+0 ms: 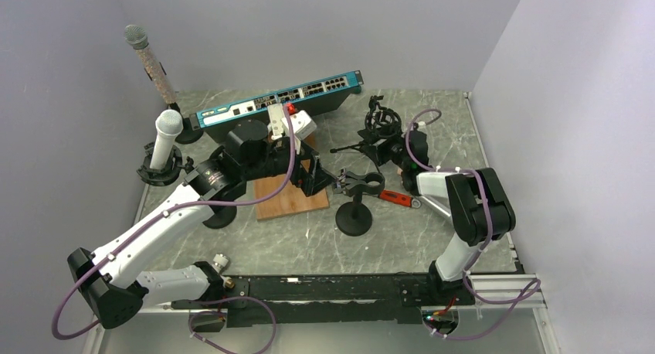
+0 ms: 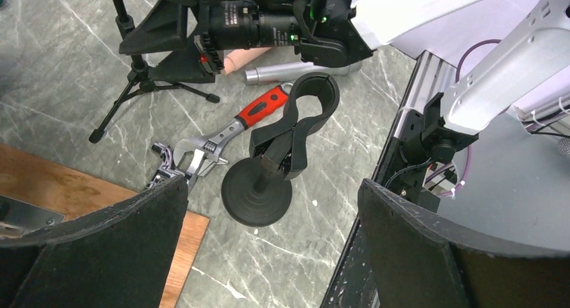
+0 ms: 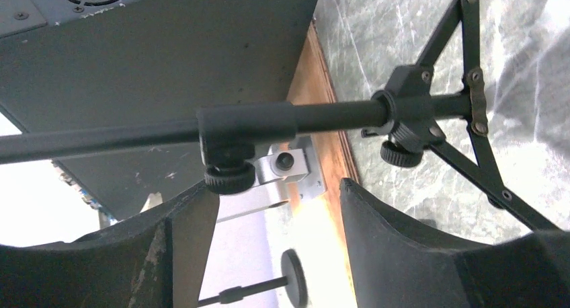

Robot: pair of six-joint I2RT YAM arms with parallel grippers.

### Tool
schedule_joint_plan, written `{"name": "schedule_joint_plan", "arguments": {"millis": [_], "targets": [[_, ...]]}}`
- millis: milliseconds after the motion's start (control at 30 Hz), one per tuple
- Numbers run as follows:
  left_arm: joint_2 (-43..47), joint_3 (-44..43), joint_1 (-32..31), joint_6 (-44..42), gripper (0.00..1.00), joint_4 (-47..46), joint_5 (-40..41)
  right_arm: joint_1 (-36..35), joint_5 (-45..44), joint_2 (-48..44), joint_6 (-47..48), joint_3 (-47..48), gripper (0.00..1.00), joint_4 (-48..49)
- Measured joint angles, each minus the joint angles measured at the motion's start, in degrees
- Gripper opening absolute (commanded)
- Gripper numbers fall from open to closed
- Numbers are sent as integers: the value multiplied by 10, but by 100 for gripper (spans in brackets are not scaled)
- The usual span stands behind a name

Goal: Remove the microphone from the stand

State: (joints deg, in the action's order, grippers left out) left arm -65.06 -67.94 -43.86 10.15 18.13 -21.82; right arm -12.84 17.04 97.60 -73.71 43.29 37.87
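Note:
A black stand (image 1: 354, 217) with a round base and a clip (image 2: 312, 96) stands mid-table, and its clip holds nothing. A grey tube and a pale pink cylinder lie flat on the table beyond it, under my right wrist and apart from the right fingers. My left gripper (image 2: 272, 254) hovers just left of the stand, its jaws wide open and empty, also seen from above as the left gripper (image 1: 313, 176). My right gripper (image 3: 275, 234) is open, nothing between its fingers, with a tripod's rod (image 3: 269, 123) just ahead of them.
A white microphone (image 1: 166, 137) sits in a stand at the left and a glittery microphone (image 1: 147, 60) stands back left. A red-handled wrench (image 2: 222, 130), a wooden board (image 1: 290, 199), a blue network switch (image 1: 278, 99) and a black tripod (image 1: 378, 126) crowd the middle.

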Motion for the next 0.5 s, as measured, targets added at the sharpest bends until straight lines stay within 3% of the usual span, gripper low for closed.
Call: {"name": "schedule_joint_plan", "arguments": {"millis": [200,500], "targets": [[5,0,0,0,99,1,-2,5,-9,0,-54,-54,57,79],[8,-2,0,0,100,2,-2,12,-2,15,-65,-29,56,85]]}}
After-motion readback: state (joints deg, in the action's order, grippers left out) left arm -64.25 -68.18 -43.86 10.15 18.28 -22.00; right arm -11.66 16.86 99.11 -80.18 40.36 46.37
